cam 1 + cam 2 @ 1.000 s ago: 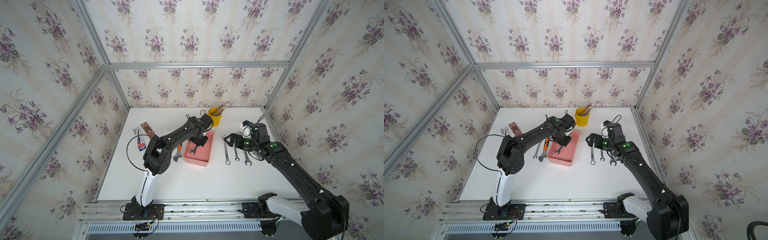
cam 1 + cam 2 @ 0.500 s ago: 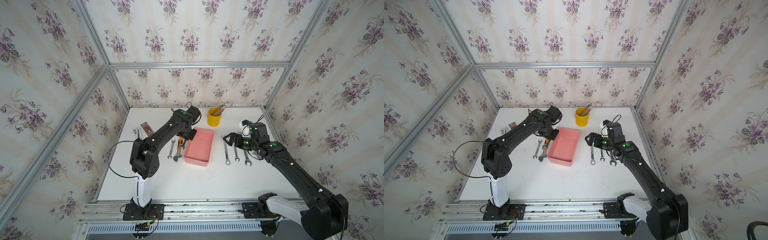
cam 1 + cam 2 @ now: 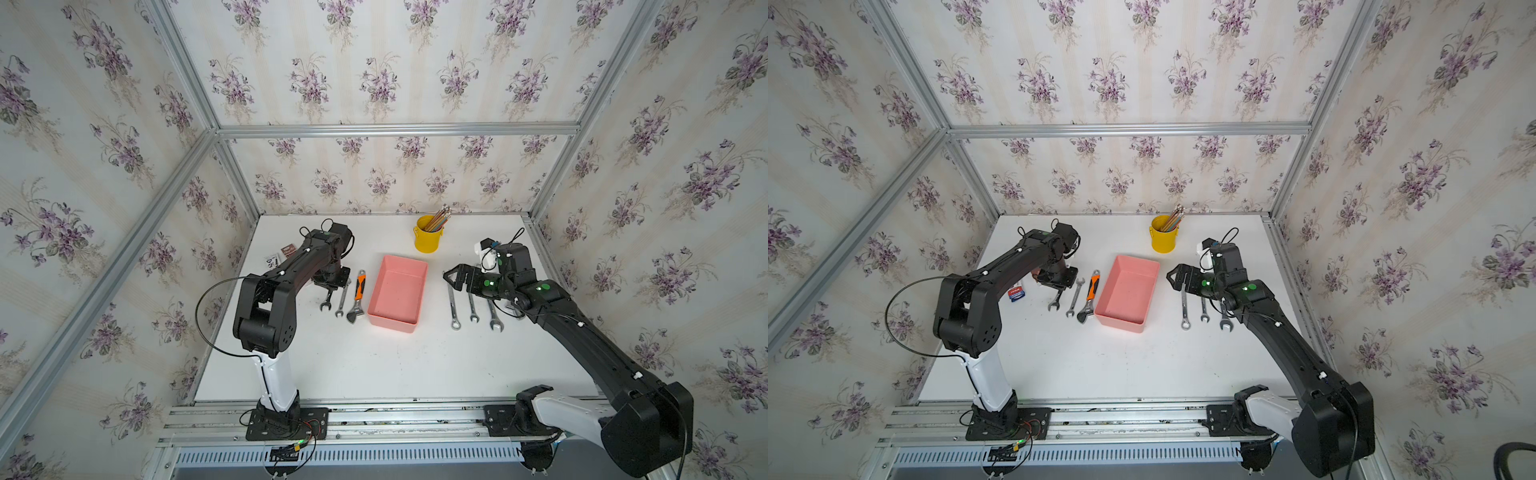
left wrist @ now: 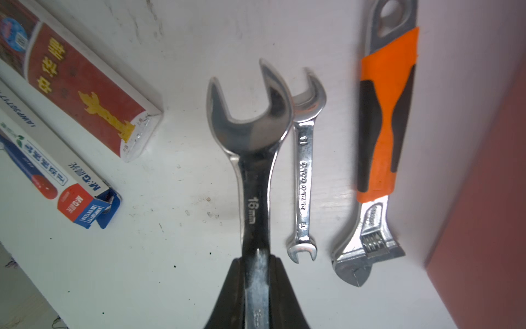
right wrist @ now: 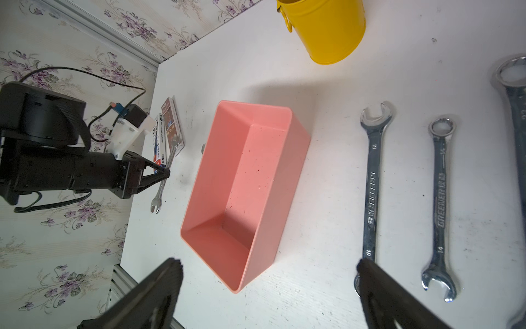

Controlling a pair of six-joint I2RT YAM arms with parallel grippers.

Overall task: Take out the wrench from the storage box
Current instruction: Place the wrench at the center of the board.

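The salmon-pink storage box (image 3: 390, 325) (image 3: 1121, 325) (image 5: 284, 185) stands mid-table with nothing in it. My left gripper (image 3: 330, 284) (image 3: 1060, 284) (image 4: 256, 263) is to its left, low over the table and shut on the shank of a silver 16 mm wrench (image 4: 253, 171) (image 3: 326, 302) (image 3: 1054, 302). The wrench's open end points toward the front edge. I cannot tell whether it touches the table. My right gripper (image 3: 451, 279) (image 3: 1173, 279) (image 5: 269, 266) hangs open and holds nothing, just right of the box.
A small wrench (image 4: 304, 182) and an orange-handled adjustable wrench (image 4: 378, 142) (image 3: 358, 295) lie between the held wrench and the box. Three wrenches (image 3: 471, 305) lie right of the box. A yellow pencil cup (image 3: 427, 239) stands behind it. Small cartons (image 4: 82, 85) lie at the back left.
My left arm carried the wrench from over the box leftward, out past the box's left wall, and brought it beside the other wrenches. The right arm has stayed still.
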